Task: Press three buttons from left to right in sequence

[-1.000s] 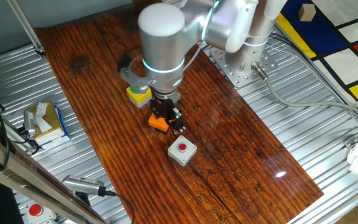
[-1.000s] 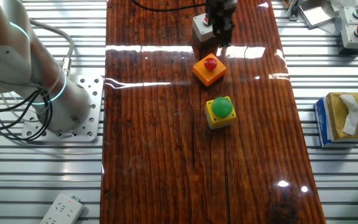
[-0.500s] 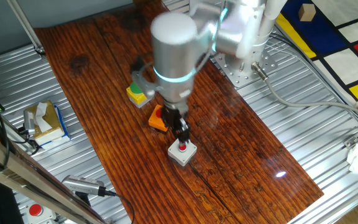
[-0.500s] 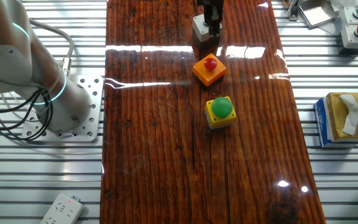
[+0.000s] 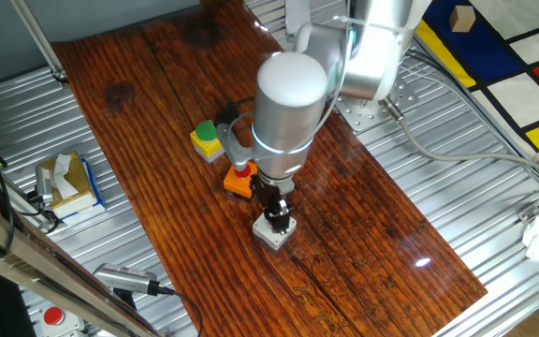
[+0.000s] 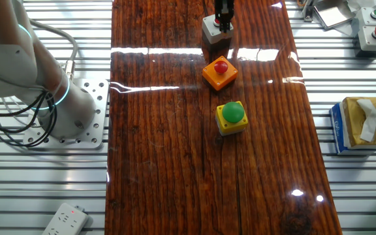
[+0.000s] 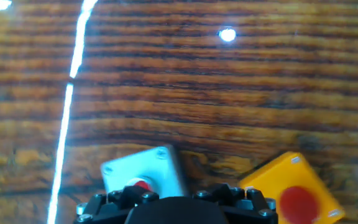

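Three button boxes stand in a row on the wooden board [image 5: 148, 75]. The yellow box with a green cap [image 5: 210, 138] [image 6: 231, 117] is uncovered. So is the orange box with a red cap [image 5: 240, 180] [image 6: 219, 72]. My gripper [image 5: 277, 220] [image 6: 224, 25] hovers upright above the grey box [image 5: 271, 236] [image 6: 210, 29], its fingers open. In the hand view the grey box [image 7: 143, 173] and the orange box [image 7: 291, 194] lie at the bottom edge; the fingertips are out of view there.
A tissue box [image 5: 64, 183] [image 6: 361, 124] lies on the metal table beside the board. Two pale button boxes [image 6: 373, 29] stand off the board at one corner. The arm's base plate [image 5: 368, 103] is beside the board. A power strip [image 6: 64, 219] lies at a corner.
My gripper has moved over to the grey box. The boxes have not moved.
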